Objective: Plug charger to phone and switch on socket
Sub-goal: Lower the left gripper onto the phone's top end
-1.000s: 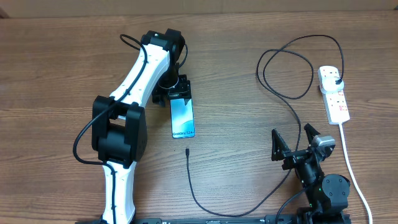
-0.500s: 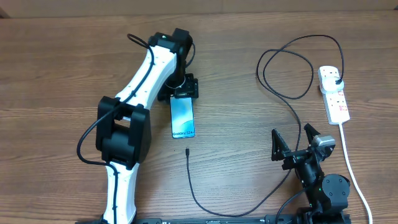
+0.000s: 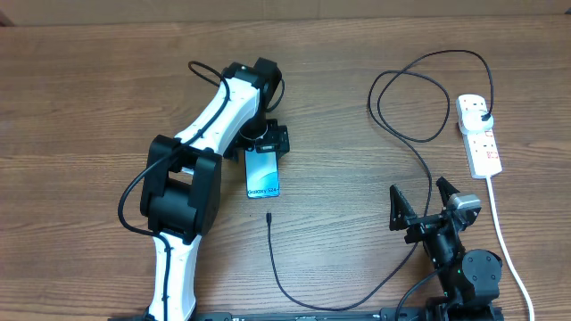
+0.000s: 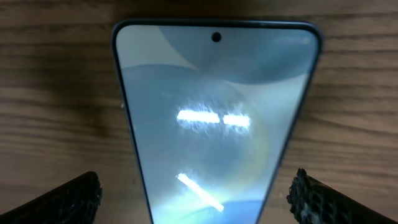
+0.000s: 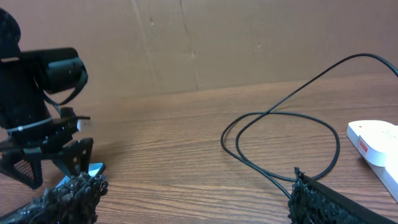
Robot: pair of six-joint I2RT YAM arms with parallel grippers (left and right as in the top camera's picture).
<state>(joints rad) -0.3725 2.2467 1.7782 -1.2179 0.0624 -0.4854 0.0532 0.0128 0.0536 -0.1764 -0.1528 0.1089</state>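
Observation:
The phone [image 3: 262,176] lies flat on the wooden table with its screen lit. My left gripper [image 3: 264,143] is open and hovers over the phone's far end, one finger on each side. In the left wrist view the phone [image 4: 214,112] fills the middle between my black fingertips [image 4: 71,200]. The charger's connector tip [image 3: 268,217] lies just near of the phone, apart from it. Its black cable [image 3: 419,143] loops right to a white plug [image 3: 483,115] in the socket [image 3: 479,138]. My right gripper [image 3: 419,210] is open and empty, at the near right.
The socket's thick white cord [image 3: 501,236] runs down the right side past my right arm. In the right wrist view the cable loops [image 5: 280,140] lie ahead, the socket's end [image 5: 376,142] at right, and the left gripper [image 5: 46,146] at left.
My left arm has swung right and nearer, lowering its gripper over the phone's far end. The phone, the cable and the right arm have not moved.

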